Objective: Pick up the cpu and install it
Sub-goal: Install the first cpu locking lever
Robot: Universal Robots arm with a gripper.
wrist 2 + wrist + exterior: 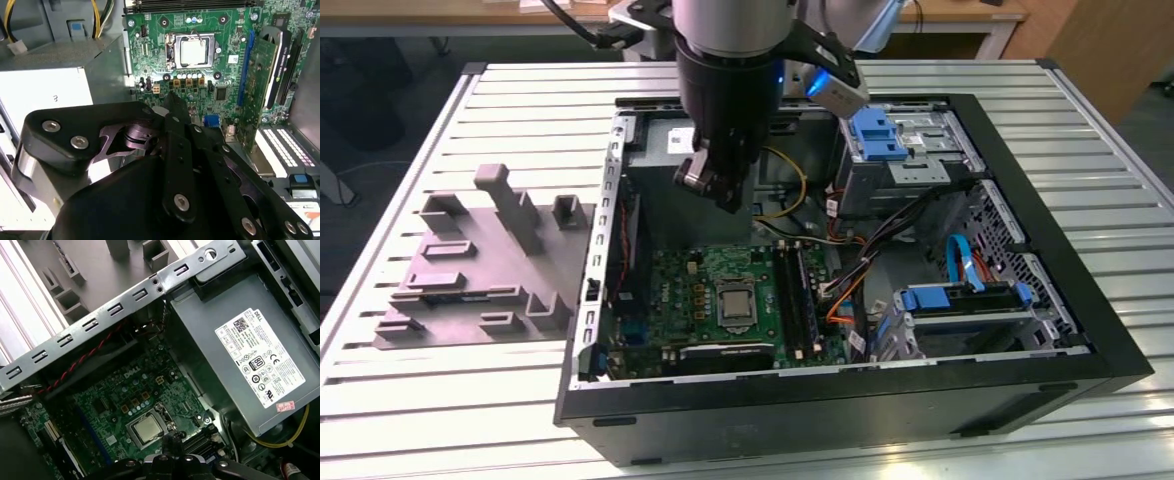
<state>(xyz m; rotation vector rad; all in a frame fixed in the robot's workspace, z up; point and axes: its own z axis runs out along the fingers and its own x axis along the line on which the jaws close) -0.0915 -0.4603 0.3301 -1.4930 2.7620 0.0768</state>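
Your gripper hung over the open case, and the cpu sat in its socket.

In the exterior view, you saw the arm reach down into the case, above the green board. The cpu lay flat in the socket, well below the fingers. The grey tray sat on the table, at the exterior view's left. In the second wrist view, you saw the fingers pressed close together with nothing between them, tips near the cpu but apart from it. In the first wrist view, the cpu lay in the socket beside the grey box.
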